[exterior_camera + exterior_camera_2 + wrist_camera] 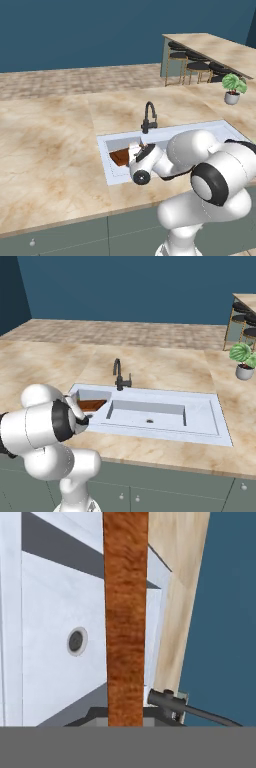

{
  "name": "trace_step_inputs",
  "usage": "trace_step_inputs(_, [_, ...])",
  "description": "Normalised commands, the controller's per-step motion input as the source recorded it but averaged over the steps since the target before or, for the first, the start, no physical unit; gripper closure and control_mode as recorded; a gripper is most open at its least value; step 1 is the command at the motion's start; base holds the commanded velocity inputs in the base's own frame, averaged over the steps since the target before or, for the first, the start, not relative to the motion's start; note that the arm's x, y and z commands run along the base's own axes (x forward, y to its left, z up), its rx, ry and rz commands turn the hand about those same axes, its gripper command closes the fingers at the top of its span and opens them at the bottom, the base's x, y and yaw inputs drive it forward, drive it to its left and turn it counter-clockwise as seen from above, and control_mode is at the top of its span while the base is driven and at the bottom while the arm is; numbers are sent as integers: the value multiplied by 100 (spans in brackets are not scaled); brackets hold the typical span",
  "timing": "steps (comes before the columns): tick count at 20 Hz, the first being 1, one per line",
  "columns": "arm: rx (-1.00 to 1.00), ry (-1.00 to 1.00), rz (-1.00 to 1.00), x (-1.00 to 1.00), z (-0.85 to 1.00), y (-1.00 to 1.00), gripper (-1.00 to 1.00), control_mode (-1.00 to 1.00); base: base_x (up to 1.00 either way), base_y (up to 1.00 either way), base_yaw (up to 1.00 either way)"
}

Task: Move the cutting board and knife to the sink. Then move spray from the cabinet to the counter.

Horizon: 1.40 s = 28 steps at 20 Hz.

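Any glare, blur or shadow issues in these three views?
Left base view: flat even light, no glare, soft rendering; the arm hides part of the board. Right base view: same flat light, grey shading on the sink walls. Hand view: board close up, its grain smeared; drain sharp.

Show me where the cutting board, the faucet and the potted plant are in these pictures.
cutting board (125, 612): hand view, middle of its reddish-brown wooden face.
faucet (119, 376): right base view, its dark upright stem behind the sink.
potted plant (233, 85): left base view, its green leaves above the pale pot.
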Motion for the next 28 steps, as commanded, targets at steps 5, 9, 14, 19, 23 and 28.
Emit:
trace_step_inputs(5, [1,3,0,12,-17,0,100,-100,0,0,0])
trace_step_inputs(9, [1,0,0,16,-18,0,100,-100,0,0,0])
trace_step_inputs(14, [1,0,0,16,-17,0,100,-100,0,0,0])
trace_step_inputs(19, [0,0,0,16,-19,0,100,-100,0,0,0])
trace_step_inputs(23, [0,-1,0,15,-22,1,100,-100,0,0,0])
trace_step_inputs(28, [0,-6,0,18,-23,2,100,-100,0,0,0])
